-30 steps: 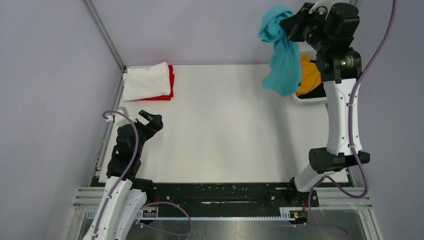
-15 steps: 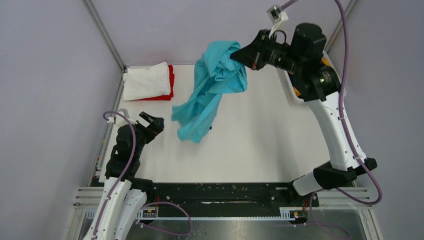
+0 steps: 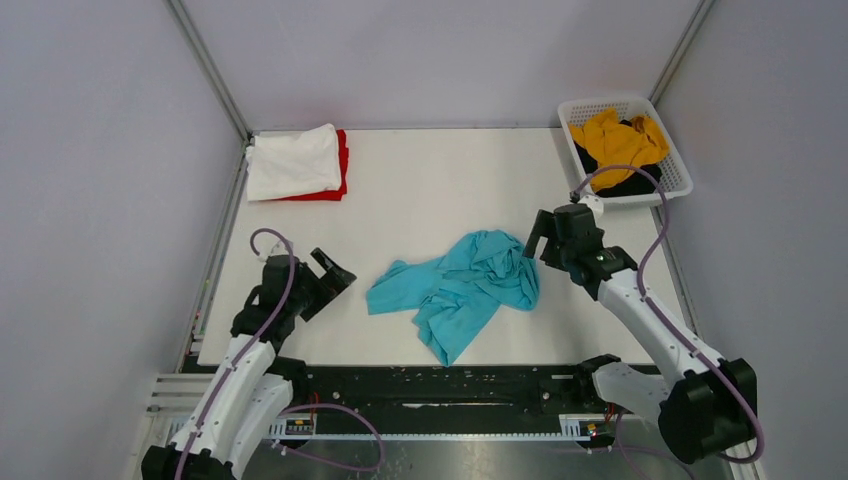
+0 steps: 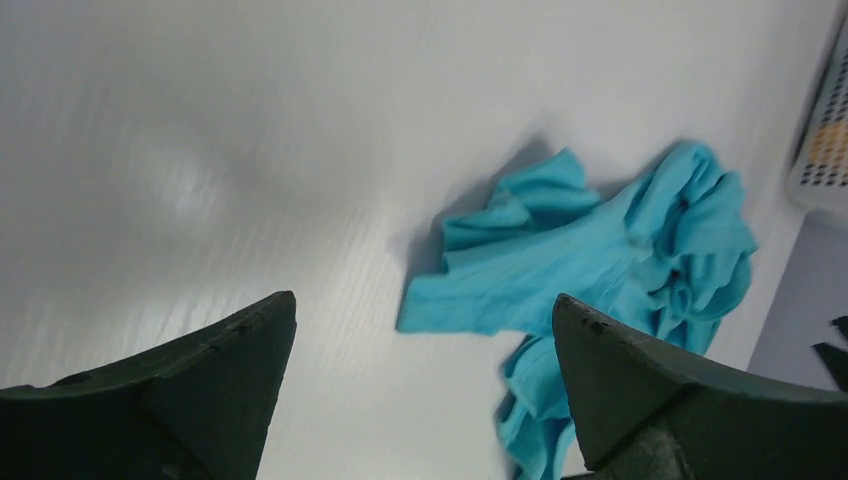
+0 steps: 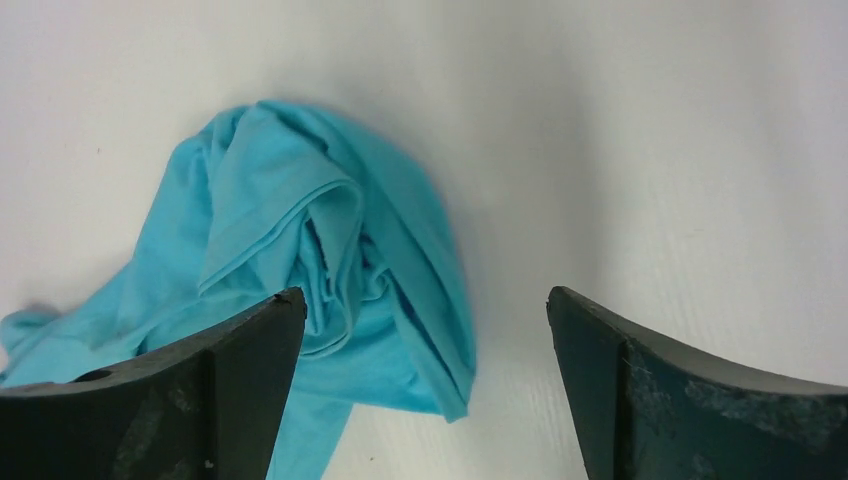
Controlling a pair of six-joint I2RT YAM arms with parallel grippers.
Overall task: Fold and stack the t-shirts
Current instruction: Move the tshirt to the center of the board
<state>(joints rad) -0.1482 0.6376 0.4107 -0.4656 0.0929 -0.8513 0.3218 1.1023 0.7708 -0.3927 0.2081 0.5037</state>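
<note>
Turquoise t-shirt [image 3: 455, 290] now on table [image 3: 430, 180] — mustard t-shirt [image 3: 612, 140], black t-shirt [image 3: 628, 184] in basket [image 3: 600, 105]

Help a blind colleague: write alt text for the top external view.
A crumpled turquoise t-shirt lies on the table between the open left gripper and open right gripper. At far left, a folded white t-shirt sits on a red t-shirt; at far right, a basket holds a mustard shirt and a black shirt.

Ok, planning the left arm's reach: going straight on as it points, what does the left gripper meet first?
Probably the crumpled turquoise t-shirt, lying ahead of the open left gripper; if it angles downward, bare table could come first, depth is unclear.
</note>
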